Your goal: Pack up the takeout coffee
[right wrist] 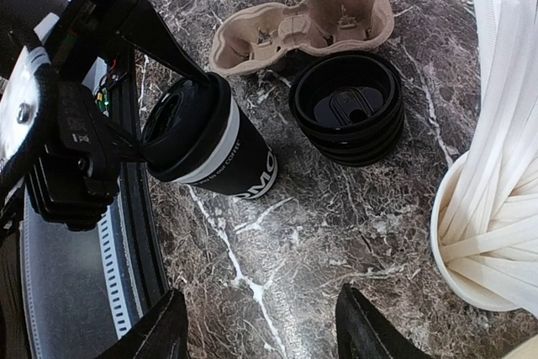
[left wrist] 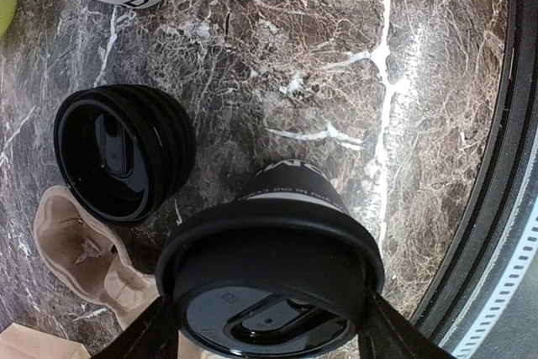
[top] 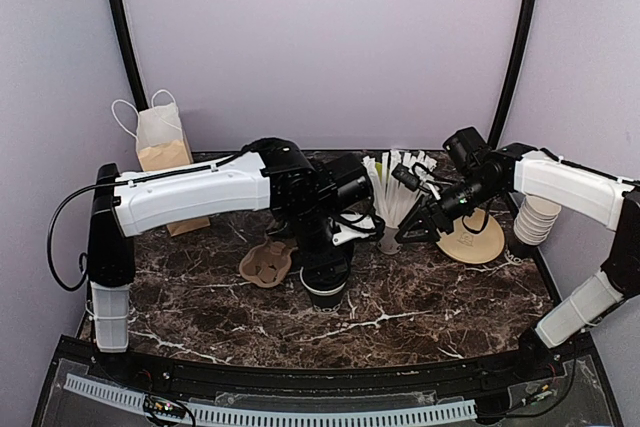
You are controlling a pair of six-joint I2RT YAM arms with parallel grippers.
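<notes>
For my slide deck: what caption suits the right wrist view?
Left end effector clasps the lidded takeout coffee beside a lid stack and cup carrier.

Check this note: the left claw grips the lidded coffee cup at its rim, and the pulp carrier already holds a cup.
Wrong about the carrier: the right wrist view shows the pulp carrier empty, both wells bare. The left claw does grip the lidded coffee cup at its rim.

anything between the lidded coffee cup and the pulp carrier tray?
Nothing visible. The takeout coffee, its lid between the left fingers, is next to the carrier with only tabletop showing between them. The stack of lids sits beside the carrier, off that line, though close.
</notes>
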